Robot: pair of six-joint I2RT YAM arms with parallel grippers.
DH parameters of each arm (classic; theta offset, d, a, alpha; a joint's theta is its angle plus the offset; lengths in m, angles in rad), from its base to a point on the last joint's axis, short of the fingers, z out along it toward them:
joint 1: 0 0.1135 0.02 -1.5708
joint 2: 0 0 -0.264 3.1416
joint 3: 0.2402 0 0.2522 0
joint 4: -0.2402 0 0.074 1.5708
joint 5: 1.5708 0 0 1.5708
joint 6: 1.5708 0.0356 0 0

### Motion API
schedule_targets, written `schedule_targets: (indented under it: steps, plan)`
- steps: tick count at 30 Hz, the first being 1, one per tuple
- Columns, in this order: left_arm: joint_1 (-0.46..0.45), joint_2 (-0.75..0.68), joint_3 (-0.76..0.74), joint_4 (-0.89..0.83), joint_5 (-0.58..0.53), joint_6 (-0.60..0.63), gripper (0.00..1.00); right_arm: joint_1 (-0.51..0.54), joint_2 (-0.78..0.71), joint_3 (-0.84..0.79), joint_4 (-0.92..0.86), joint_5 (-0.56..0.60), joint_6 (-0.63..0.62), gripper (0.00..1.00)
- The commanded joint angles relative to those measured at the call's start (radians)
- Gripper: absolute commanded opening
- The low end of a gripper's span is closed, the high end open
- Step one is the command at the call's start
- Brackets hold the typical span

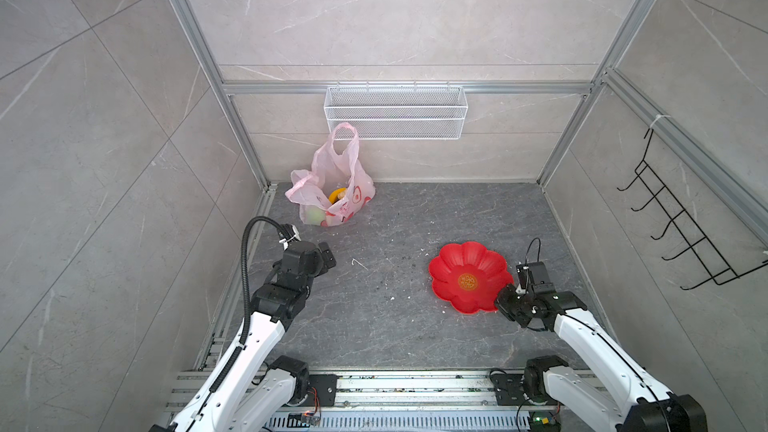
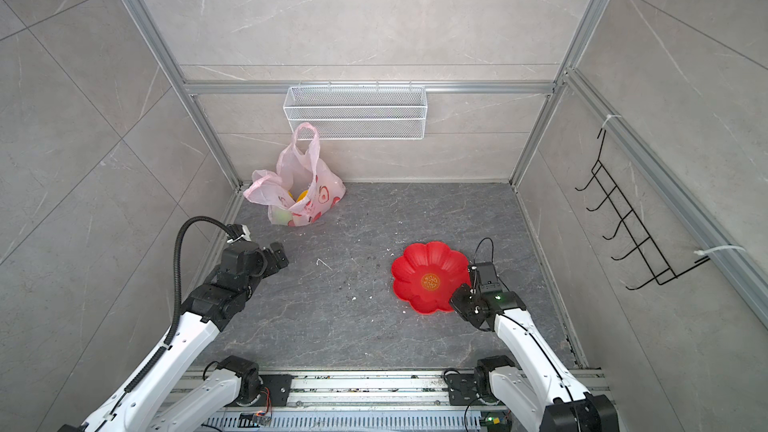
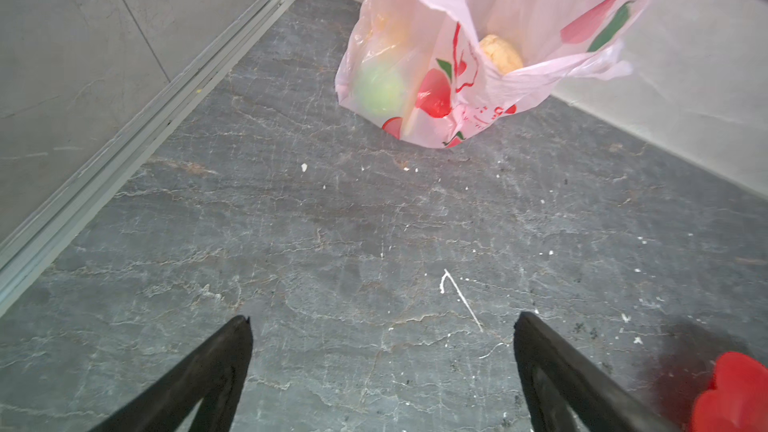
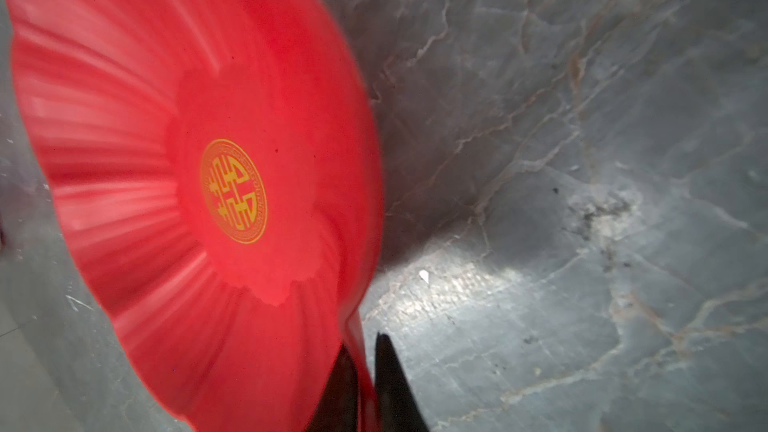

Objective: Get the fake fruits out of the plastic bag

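With small plastic fake fruits inside the thin pale-pink plastic bag at the back-left corner, the wide-open, empty left gripper should enter its mouth from above, while the right gripper has near-shut jaws straddling the rim of the red flower-shaped dish, grip unclear.

Robot lab cell: tiled walls, aluminium frame, arms mounted on rail.

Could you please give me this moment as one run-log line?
fake fruits: in plastic bag | left gripper: open, short of bag | right gripper: shut on red dish rim
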Motion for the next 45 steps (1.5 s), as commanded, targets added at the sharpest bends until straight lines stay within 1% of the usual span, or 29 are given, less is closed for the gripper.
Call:
schedule_targets:
  steps: [1,8,11,12,16,19,21,24,27,30,32,37,42,43,45]
  plan:
    - [-0.004,0.035,0.085,-0.037,-0.09,0.024,1.0,0.004,0.025,0.001,-0.023,0.029,0.0,0.24]
    - [0.008,0.14,0.231,-0.063,-0.139,0.069,1.0,0.004,0.051,0.055,-0.053,0.055,-0.037,0.45]
    - [0.045,0.183,0.317,-0.063,-0.095,0.091,1.0,0.004,0.035,0.102,-0.116,0.098,-0.077,0.5]
    - [0.071,0.202,0.352,-0.065,-0.061,0.101,1.0,0.003,0.024,0.121,-0.145,0.118,-0.094,0.52]
    - [0.208,0.292,0.487,-0.092,0.202,0.086,0.99,0.003,-0.017,0.213,-0.252,0.2,-0.169,0.56]
    - [0.291,0.372,0.566,-0.103,0.344,0.072,0.93,0.004,-0.021,0.298,-0.316,0.261,-0.239,0.58]
    - [0.325,0.43,0.609,-0.098,0.413,0.068,0.91,0.005,-0.007,0.348,-0.331,0.29,-0.284,0.59]
    - [0.348,0.512,0.657,-0.067,0.497,0.055,0.87,0.004,0.026,0.408,-0.306,0.313,-0.341,0.59]
    - [0.349,0.571,0.687,-0.043,0.496,0.055,0.85,0.004,0.074,0.459,-0.262,0.314,-0.376,0.6]
    - [0.352,0.603,0.693,-0.03,0.454,0.077,0.85,0.004,0.119,0.497,-0.207,0.291,-0.399,0.6]
    - [0.357,0.611,0.681,0.001,0.432,0.104,0.85,0.004,0.152,0.52,-0.17,0.268,-0.413,0.6]
    - [0.361,0.65,0.668,0.083,0.42,0.194,0.89,0.003,0.246,0.567,-0.087,0.206,-0.44,0.6]
    - [0.362,0.681,0.636,0.197,0.413,0.257,0.89,0.004,0.311,0.59,-0.027,0.162,-0.439,0.6]
    - [0.362,0.692,0.634,0.218,0.418,0.267,0.88,0.005,0.323,0.592,-0.015,0.155,-0.437,0.6]
    - [0.363,0.713,0.635,0.249,0.421,0.281,0.81,0.006,0.342,0.596,0.005,0.146,-0.435,0.6]
